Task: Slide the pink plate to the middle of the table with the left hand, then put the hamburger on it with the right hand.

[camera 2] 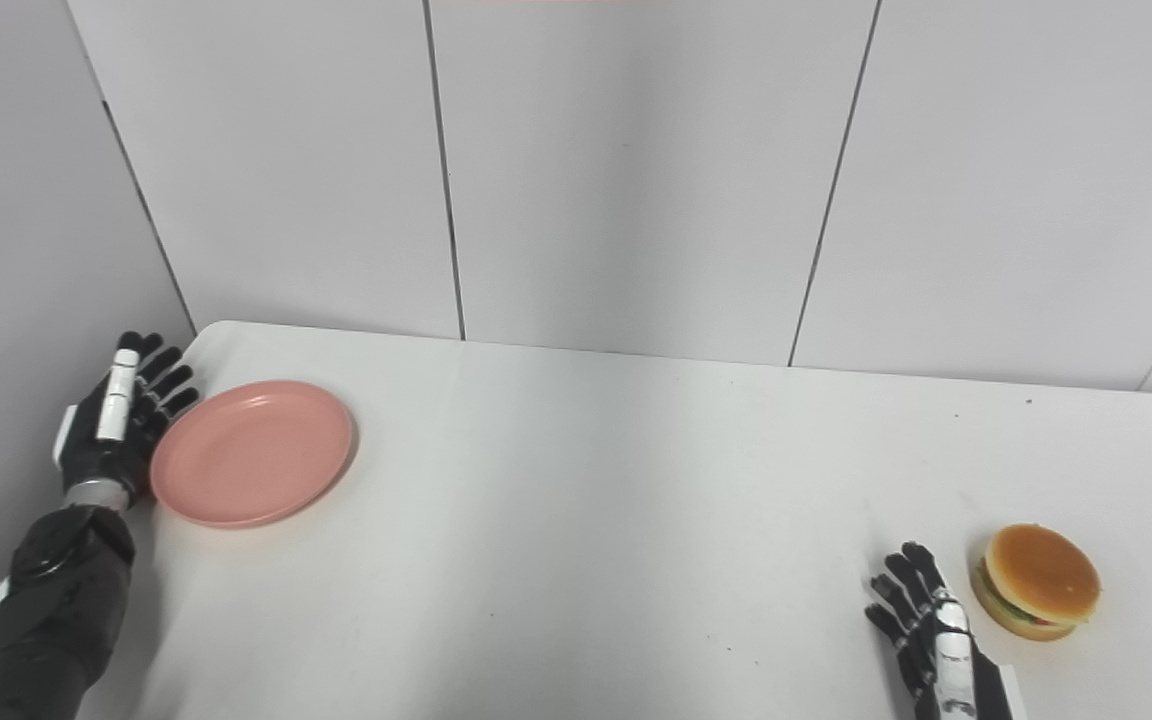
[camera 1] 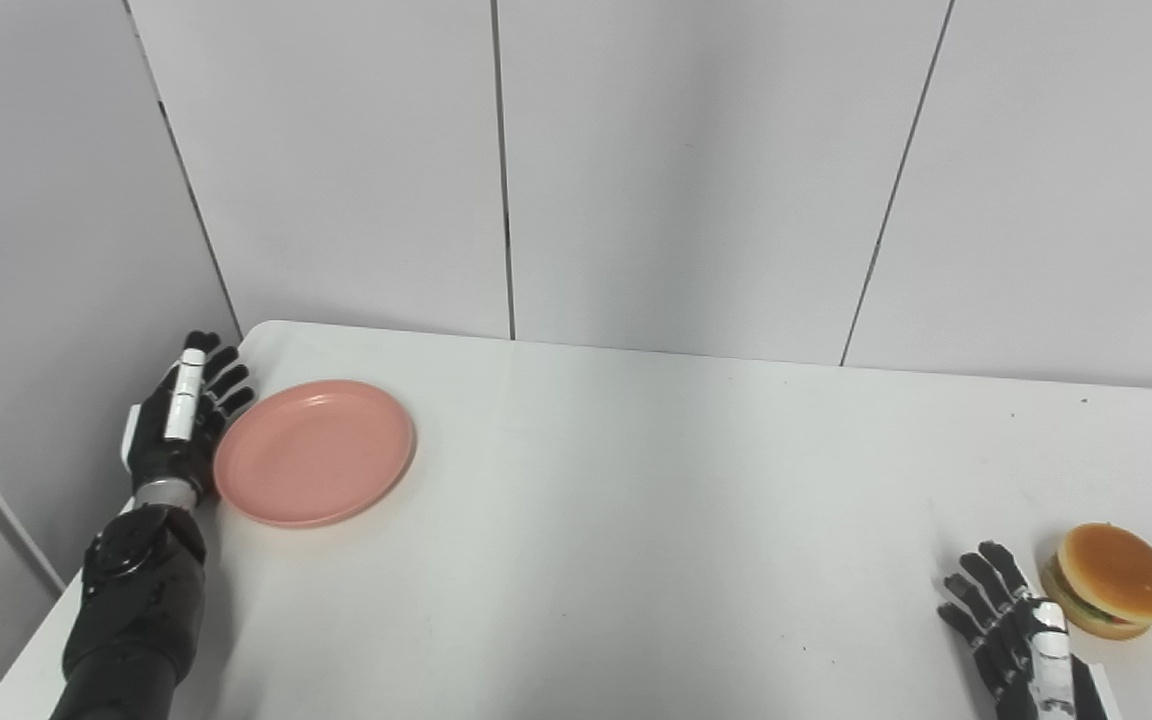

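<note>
The pink plate (camera 1: 313, 451) lies flat near the table's far left corner. My left hand (camera 1: 181, 420) is open, fingers straight and pointing away, right against the plate's left rim; I cannot tell whether it touches. The hamburger (camera 1: 1112, 580) sits near the front right of the table. My right hand (camera 1: 1016, 630) is open, fingers spread, resting just left of the hamburger and apart from it. The hamburger also shows in the right eye view (camera 2: 1036, 580).
The white table (camera 1: 656, 500) stretches between plate and hamburger. Grey wall panels (camera 1: 636, 170) stand right behind the table's far edge and along its left side.
</note>
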`<state>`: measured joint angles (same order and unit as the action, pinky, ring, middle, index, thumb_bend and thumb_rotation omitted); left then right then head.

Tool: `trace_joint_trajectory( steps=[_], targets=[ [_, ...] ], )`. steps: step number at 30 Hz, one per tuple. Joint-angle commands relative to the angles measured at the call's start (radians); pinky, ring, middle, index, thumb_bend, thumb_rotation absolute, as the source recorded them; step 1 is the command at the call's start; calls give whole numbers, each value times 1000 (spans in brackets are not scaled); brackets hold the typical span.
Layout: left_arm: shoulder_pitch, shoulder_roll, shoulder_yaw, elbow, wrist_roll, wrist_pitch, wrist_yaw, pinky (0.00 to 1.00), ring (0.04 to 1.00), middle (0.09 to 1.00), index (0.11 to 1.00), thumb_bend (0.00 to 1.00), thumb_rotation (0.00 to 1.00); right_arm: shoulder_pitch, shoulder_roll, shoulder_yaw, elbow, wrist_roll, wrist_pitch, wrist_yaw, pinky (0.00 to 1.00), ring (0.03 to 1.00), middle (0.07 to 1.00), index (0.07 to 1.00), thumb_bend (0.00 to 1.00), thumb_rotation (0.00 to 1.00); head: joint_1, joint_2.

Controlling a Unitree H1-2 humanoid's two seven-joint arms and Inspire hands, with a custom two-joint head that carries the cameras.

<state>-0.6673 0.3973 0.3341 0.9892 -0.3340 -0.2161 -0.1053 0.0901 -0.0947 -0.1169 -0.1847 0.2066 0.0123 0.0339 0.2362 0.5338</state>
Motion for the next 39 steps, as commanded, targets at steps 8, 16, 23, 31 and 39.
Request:
trace_joint_trajectory(
  steps=[8,16,23,31,39],
  targets=[
    [20,-21,-63,-45,52,46,2,785,828,817,763,787,691,0,10,10,-3,2,16,3,878,888,912,902,747,1000,-3,1],
    [25,-27,-80,-71,60,72,-21,805,843,828,762,786,710,-2,7,16,7,-14,12,0,866,878,908,905,753,1000,-12,1],
    [37,-59,-82,-128,43,98,-40,742,813,806,750,810,690,-2,8,20,12,-18,8,4,865,881,910,909,766,1000,-25,2],
    [45,-125,-101,-179,54,75,-51,690,770,775,715,799,685,5,22,29,17,-37,1,-6,829,850,898,902,779,1000,-81,-6],
    [32,-180,-136,-263,61,123,-44,697,778,777,739,792,696,5,35,29,26,-40,-14,-8,828,852,901,900,791,1000,-92,0]
  ],
)
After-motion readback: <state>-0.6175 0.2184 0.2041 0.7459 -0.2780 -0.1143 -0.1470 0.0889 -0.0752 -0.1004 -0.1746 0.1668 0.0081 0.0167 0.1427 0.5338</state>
